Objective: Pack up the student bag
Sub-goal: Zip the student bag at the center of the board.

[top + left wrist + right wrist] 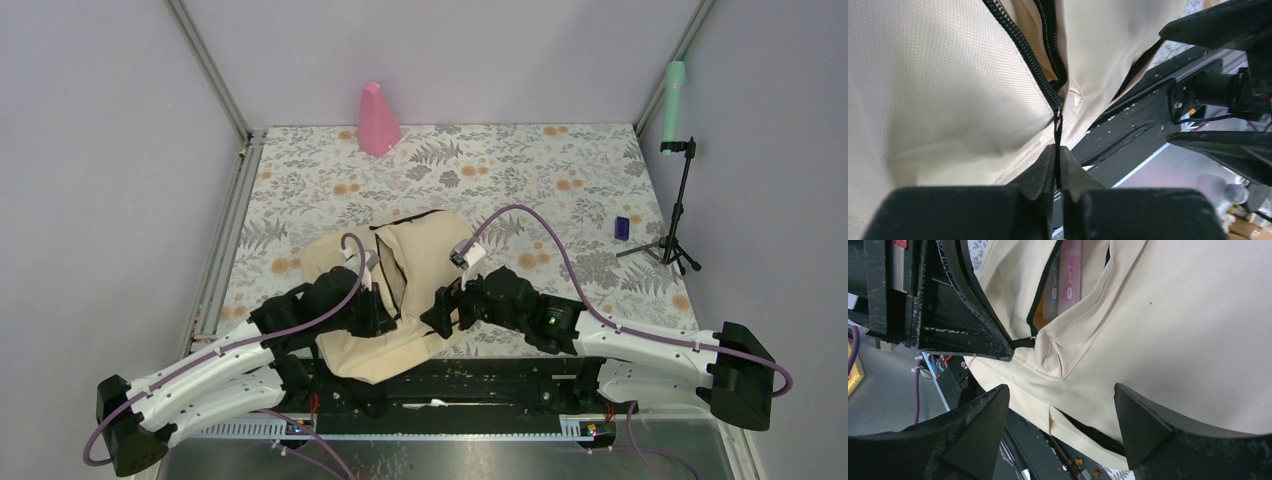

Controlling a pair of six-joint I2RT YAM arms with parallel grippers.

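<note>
The student bag (425, 255), a beige fabric backpack with dark zipper lines, lies at the table's near middle between both arms. My left gripper (385, 318) is at the bag's near left side. In the left wrist view this gripper (1058, 147) is shut on the thin black zipper pull (1058, 129), which hangs from the end of the zipper (1023, 55). My right gripper (440, 312) stands open at the bag's near right edge. In the right wrist view its jaws (1060, 387) are spread wide over the beige cloth (1173, 315), holding nothing. Pink packets (1069, 275) show inside the bag's opening.
A pink cone-shaped thing (378, 120) stands at the back of the table. A small blue object (621, 227) lies at the right, next to a black tripod (680, 215) that carries a green cylinder (675, 100). The black base rail (480, 375) runs along the near edge under the bag.
</note>
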